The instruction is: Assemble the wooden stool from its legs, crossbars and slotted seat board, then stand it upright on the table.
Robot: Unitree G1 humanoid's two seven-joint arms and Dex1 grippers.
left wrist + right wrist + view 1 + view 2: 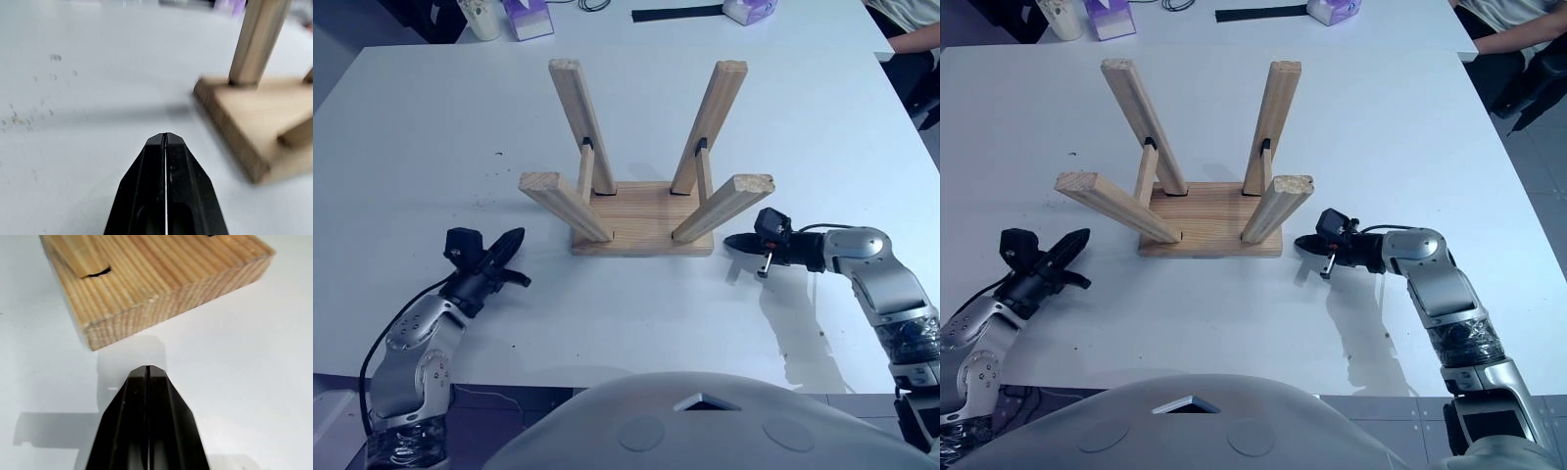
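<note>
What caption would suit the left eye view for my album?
Upside-down wooden stool on a white table, flanked by the shut left hand and right hand.

No text, number or sign can be read. Purple box (pixel 527 17) and pale box (pixel 751 10) at the far edge of the table (pixel 411 147): any print on them is too small to make out.
</note>
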